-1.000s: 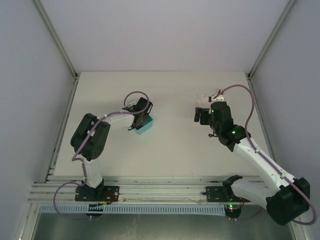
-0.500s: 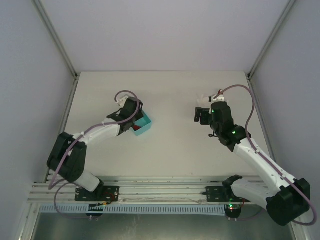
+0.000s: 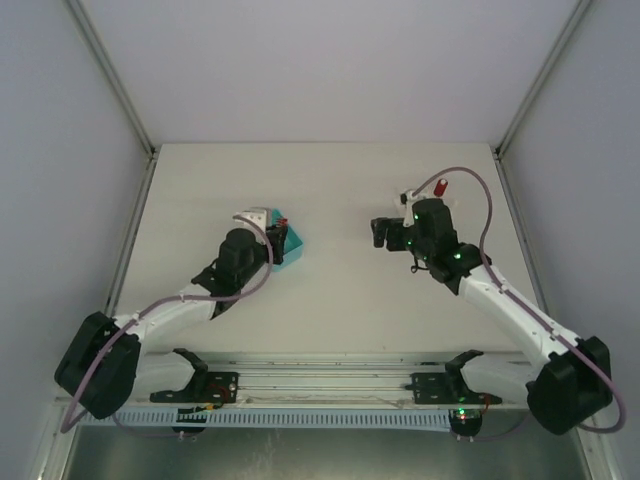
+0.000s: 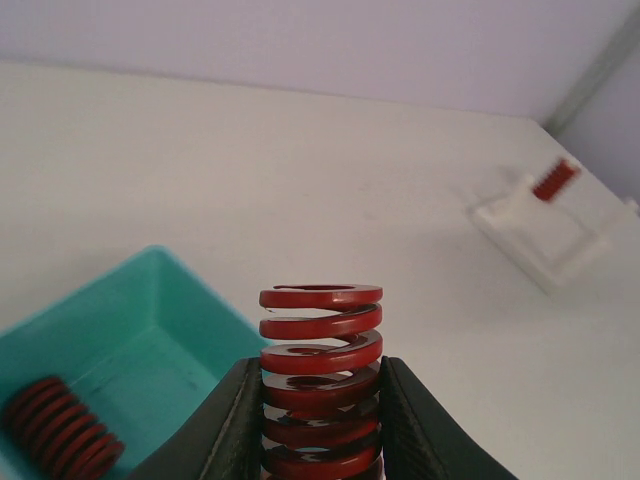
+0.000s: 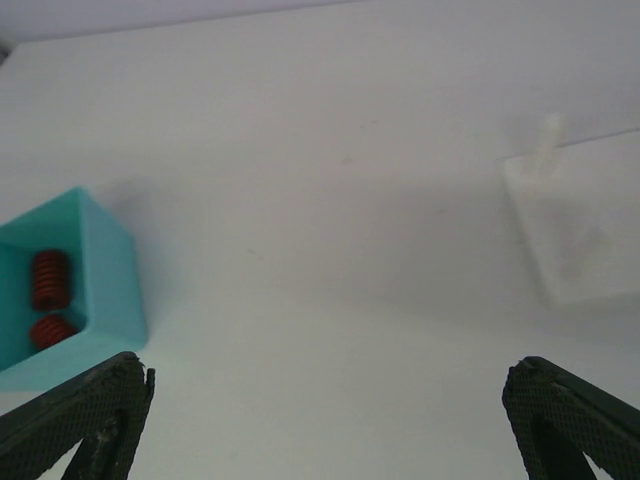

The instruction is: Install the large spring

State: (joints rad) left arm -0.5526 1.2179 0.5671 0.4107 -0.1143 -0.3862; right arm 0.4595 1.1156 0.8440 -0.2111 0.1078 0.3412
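Your left hand (image 4: pixel 320 405) is clamped on the large red coil spring (image 4: pixel 320 340). Both dark fingers (image 4: pixel 235 425) press against its lower coils, and the upper coils stand upright above the fingertips. Below and to the left of this hand sits the open teal plastic bin (image 4: pixel 150 330), and a smaller red spring (image 4: pixel 60 430) lies on its side in the bin's near corner. Ahead of the hand and off to its right, well apart on the white bench (image 4: pixel 300 170), is a white block fixture (image 4: pixel 545 230). It has something small and red (image 4: pixel 555 180) on top, too blurred to make out. In the top view the left hand (image 3: pixel 280 224) holds the spring just at the bin's (image 3: pixel 293 250) far edge. Your right hand (image 5: pixel 330 400) holds nothing. Its two textured black fingertips (image 5: pixel 95 410) stand wide apart above bare bench. The teal bin (image 5: pixel 105 290) is ahead to its left with two red springs (image 5: pixel 50 280) inside. The white fixture (image 5: pixel 580 235), with a thin upright white peg (image 5: pixel 548 135), lies ahead to its right.
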